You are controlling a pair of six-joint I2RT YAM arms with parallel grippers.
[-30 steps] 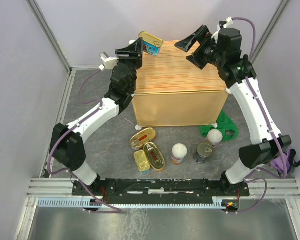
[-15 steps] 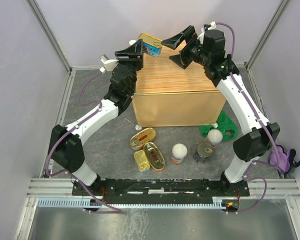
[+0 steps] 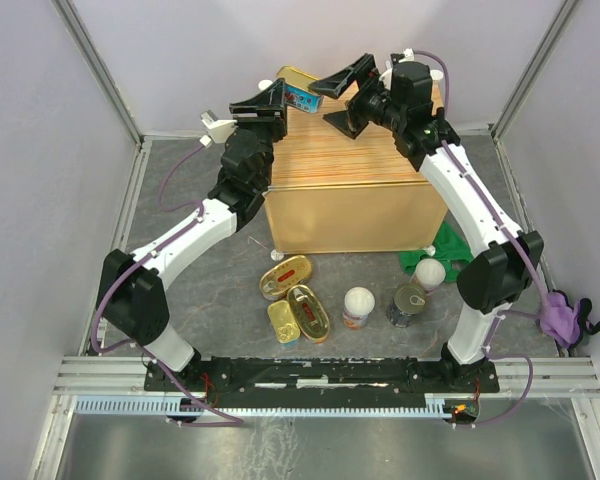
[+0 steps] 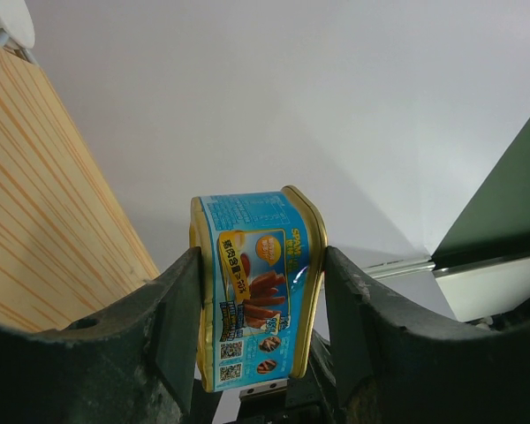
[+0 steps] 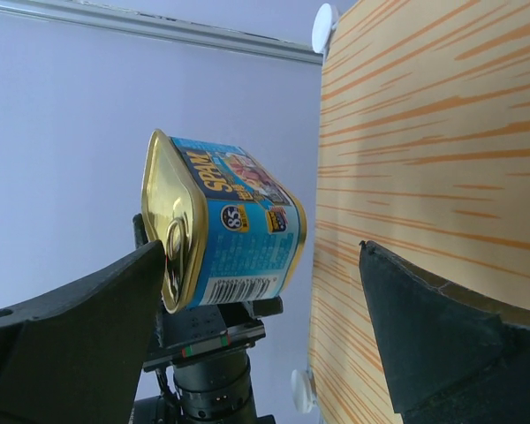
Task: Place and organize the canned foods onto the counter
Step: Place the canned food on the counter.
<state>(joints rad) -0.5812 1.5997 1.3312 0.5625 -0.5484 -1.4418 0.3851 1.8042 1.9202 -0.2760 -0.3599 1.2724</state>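
Tin (image 4: 256,291), rigid, slick and likely hefty for its size, is pinched seemingly lid-to-base by left jaws; right jaws gape empty.

We see bright, even light with only soft shadows. Nearest our wrist cameras, the dark fingers (image 4: 106,353) blur.

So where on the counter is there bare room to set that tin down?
The striped top of the counter is bare along its near edge and right side. Only the far left corner is crowded: the tin, left fingers and open right fingers meet there.
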